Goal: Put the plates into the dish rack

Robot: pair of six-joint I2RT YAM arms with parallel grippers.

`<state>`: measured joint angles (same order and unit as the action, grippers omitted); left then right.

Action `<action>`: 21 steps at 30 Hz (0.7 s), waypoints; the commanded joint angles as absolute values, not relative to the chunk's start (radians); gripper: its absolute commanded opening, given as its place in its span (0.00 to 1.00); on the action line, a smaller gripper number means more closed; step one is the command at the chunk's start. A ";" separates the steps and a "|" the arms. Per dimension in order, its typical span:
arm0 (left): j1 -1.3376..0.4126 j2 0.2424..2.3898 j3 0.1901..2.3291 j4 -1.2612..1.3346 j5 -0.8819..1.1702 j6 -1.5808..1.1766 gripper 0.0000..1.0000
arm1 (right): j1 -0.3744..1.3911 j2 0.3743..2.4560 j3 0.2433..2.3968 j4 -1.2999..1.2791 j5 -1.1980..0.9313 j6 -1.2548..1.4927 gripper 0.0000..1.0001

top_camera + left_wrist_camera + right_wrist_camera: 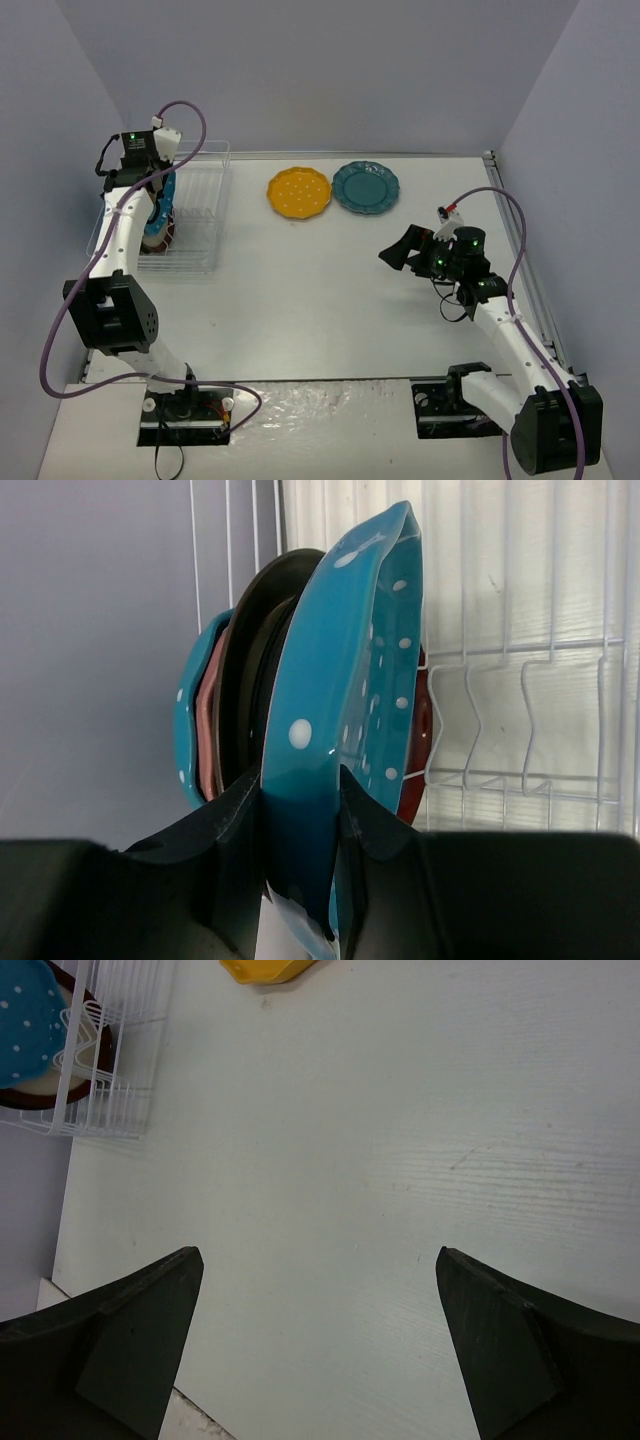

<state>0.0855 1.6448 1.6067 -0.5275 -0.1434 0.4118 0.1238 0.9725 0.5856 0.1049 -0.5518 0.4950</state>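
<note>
In the left wrist view my left gripper (302,780) is shut on the rim of a bright blue dotted plate (350,660), held on edge over the dish rack (520,710). Behind it, standing in the rack, are a dark-rimmed plate (250,650), a pink plate (209,730) and another blue plate (186,720). From above, the left gripper (150,185) and its blue plate (166,203) are at the left side of the dish rack (215,200). A yellow plate (299,191) and a dark teal plate (365,187) lie flat on the table. My right gripper (395,255) is open above bare table.
The right wrist view shows my open right gripper (318,1260), the rack corner (100,1090) at the upper left and the yellow plate's edge (262,968) at the top. Walls enclose the table on the left, back and right.
</note>
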 commanded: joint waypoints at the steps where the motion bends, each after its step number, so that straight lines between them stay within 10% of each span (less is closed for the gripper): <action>1: 0.088 1.585 1.651 -0.276 -0.153 0.440 0.00 | 0.118 0.995 0.583 0.169 -0.606 0.484 1.00; 17: 0.106 1.590 1.491 -0.248 -0.168 0.301 0.00 | 0.115 1.007 0.580 0.178 -0.596 0.492 1.00; 21: 0.115 1.564 1.422 -0.172 -0.184 0.267 0.17 | 0.117 1.006 0.573 0.178 -0.599 0.496 1.00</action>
<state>0.0931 1.6490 1.4176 -0.3741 -0.1174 0.3110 0.1230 1.0073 0.5713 0.1108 -0.5735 0.4957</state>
